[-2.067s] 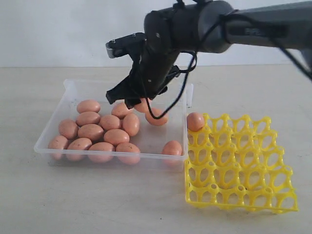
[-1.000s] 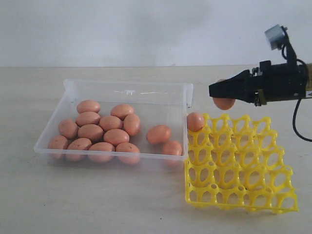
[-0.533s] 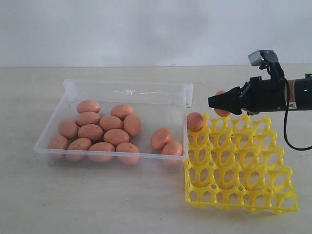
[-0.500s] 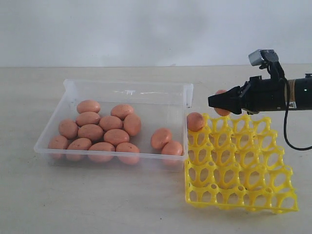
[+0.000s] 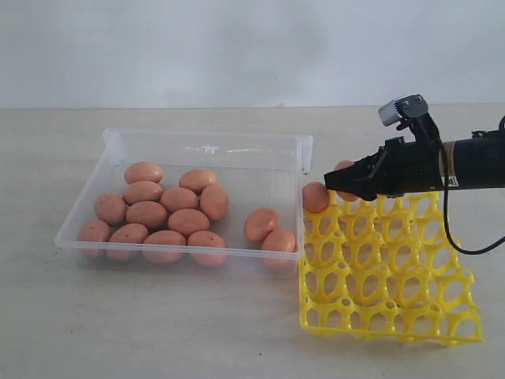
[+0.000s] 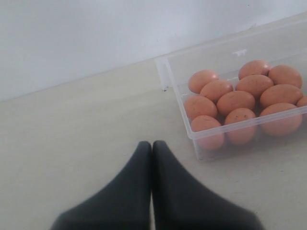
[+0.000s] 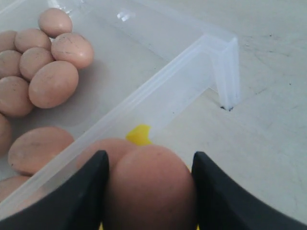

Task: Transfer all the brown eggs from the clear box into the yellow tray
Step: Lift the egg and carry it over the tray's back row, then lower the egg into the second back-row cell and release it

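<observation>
The clear box (image 5: 110, 150) holds several brown eggs (image 5: 162, 209), most bunched at its left, with two more (image 5: 268, 230) by its near right wall. The yellow tray (image 5: 394, 316) lies right of the box, and one egg (image 5: 316, 197) sits in its far-left corner cup. My right gripper (image 5: 331, 183) is shut on another brown egg (image 7: 151, 187), low over the tray's far row, right beside the seated egg (image 7: 98, 149). My left gripper (image 6: 152, 143) is shut with nothing in it. It hovers over bare table just outside a corner of the box (image 6: 165, 76), and is out of the exterior view.
A pale wall rises behind the beige table (image 5: 158, 332). The box's upright corner (image 7: 225, 72) stands close in front of my right gripper. A bit of yellow tray (image 7: 139, 133) shows past the held egg.
My right gripper lifted an egg out of the box, carried it right to the tray, then sank and slid left to the seated egg. One loose egg in the box rolled nearer.
</observation>
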You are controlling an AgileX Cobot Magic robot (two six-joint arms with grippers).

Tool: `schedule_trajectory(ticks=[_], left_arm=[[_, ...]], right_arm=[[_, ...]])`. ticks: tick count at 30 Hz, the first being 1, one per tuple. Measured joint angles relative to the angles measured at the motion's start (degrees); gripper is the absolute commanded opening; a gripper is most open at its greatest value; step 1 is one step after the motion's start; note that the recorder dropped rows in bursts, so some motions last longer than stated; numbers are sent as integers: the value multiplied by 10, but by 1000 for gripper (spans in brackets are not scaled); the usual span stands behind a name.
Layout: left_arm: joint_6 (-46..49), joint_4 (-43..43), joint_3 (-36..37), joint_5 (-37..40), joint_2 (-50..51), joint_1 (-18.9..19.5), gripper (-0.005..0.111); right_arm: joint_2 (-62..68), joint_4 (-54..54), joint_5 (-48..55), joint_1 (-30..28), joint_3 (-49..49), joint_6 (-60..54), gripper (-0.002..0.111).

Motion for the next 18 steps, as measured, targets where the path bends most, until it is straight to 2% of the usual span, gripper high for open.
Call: schedule_trajectory(ticks=[6, 8, 10, 12, 18], left_arm=[[0, 0, 0, 0, 0, 0, -4], [0, 0, 0, 0, 0, 0, -4], [0, 0, 0, 0, 0, 0, -4], [0, 0, 0, 0, 0, 0, -4], [0, 0, 0, 0, 0, 0, -4]], right_arm=[[1, -2, 37, 1, 0, -3, 2], [1, -14, 38, 1, 0, -5, 14], [1, -17, 38, 1, 0, -5, 39], [1, -19, 38, 1, 0, -5, 49], [1, 2, 33, 1, 0, -5, 53]])
